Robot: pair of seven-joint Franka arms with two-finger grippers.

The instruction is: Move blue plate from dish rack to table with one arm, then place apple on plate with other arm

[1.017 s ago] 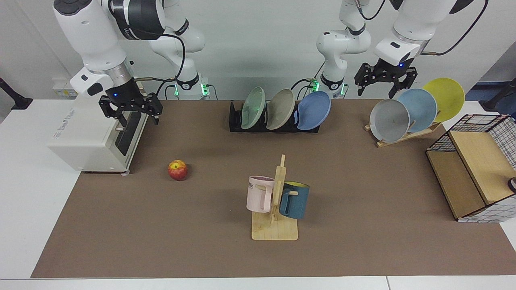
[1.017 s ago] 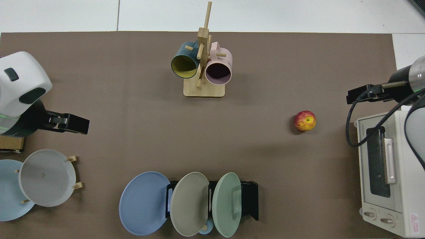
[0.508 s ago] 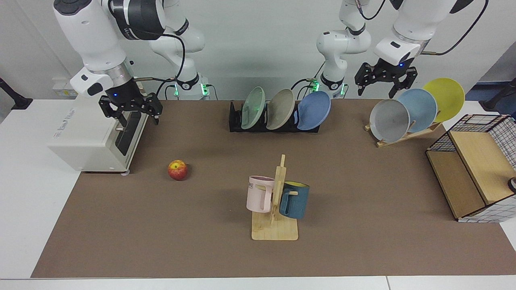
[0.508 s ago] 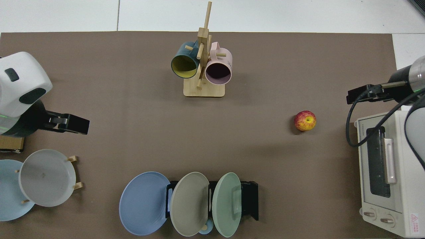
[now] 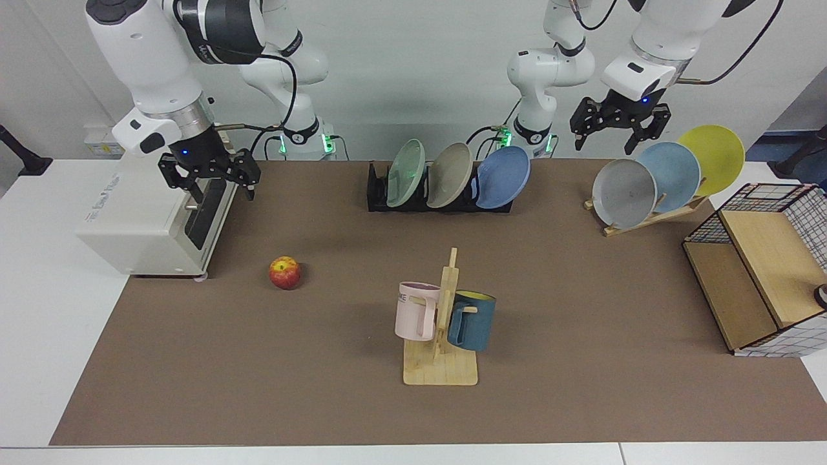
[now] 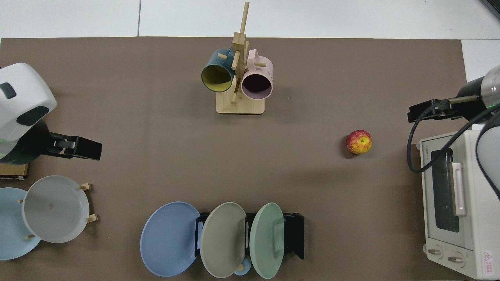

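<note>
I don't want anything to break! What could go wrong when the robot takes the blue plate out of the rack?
The blue plate stands right next to a beige plate in the dish rack, so pulling it could knock that one. The left gripper, open, hangs by the wooden stand's plates and might bump them. The apple is round and could roll when the open right gripper grabs it.

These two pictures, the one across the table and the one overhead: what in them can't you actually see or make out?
- Dish rack, both views: its slots are covered by the blue plate and its two neighbours.
- Sky-blue plate, top view: cut by the edge, overlapped by the grey plate.
- Yellow plate: only in the facing view.
- Toaster oven: dial markings too small.
- Wire basket, facing view: cut by the edge.
</note>
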